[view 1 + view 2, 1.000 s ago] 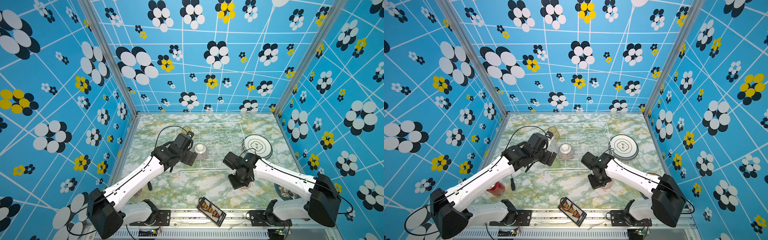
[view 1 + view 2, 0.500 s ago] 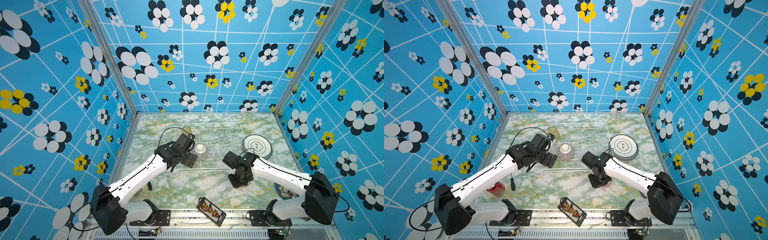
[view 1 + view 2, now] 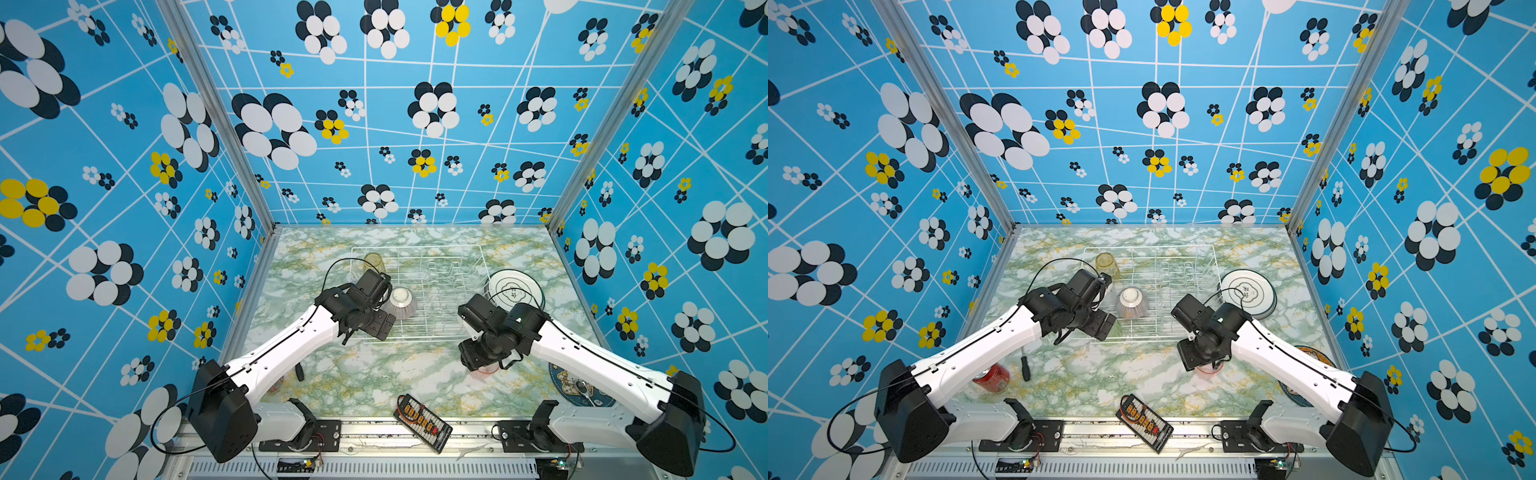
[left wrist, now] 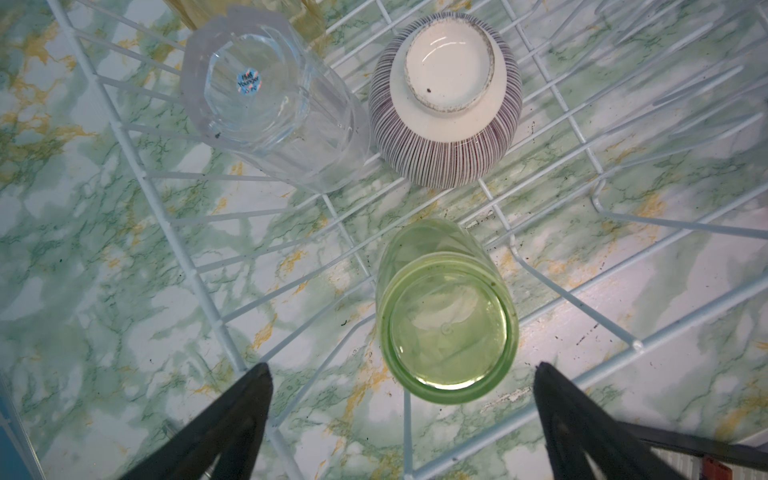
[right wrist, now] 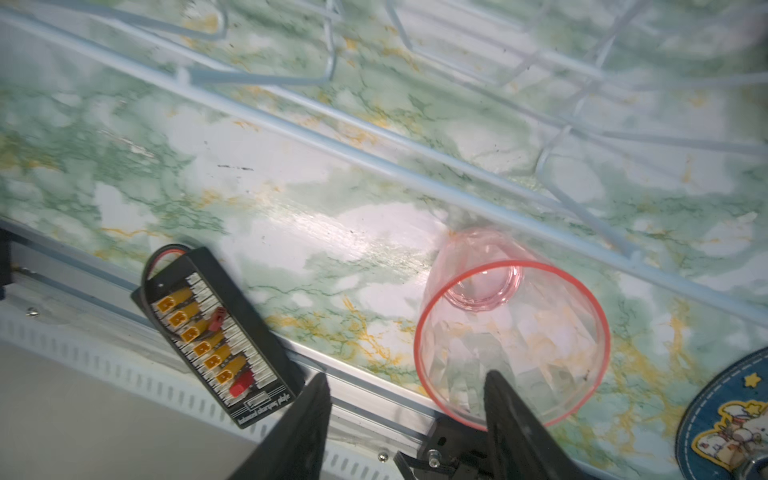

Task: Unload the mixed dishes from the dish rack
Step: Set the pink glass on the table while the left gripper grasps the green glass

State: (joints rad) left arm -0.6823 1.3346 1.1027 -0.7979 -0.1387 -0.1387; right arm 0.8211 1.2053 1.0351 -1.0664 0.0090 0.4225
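We make out only a sliver of the pink tumbler [image 3: 483, 372] under the right arm [image 3: 582, 357], which also covers part of the blue mat [image 3: 575, 388]. The left wrist view's edge cuts off the yellow tumbler [image 4: 311, 20].

A small round sticker [image 4: 248, 82] on the base of the clear tumbler [image 4: 266, 124] carries dark print; its middle line looks like "Younger", and the other lines are too small to read. The black board [image 5: 212, 332] with yellow plugs has a white line at its end by the red plug that seems to read "balanced charging plate". In both top views the plate [image 3: 532, 279] [image 3: 1262, 279] bears a dark mark at its centre, too small to read. The mat [image 5: 727, 415] shows a cartoon figure and a yellow star, with no words visible.
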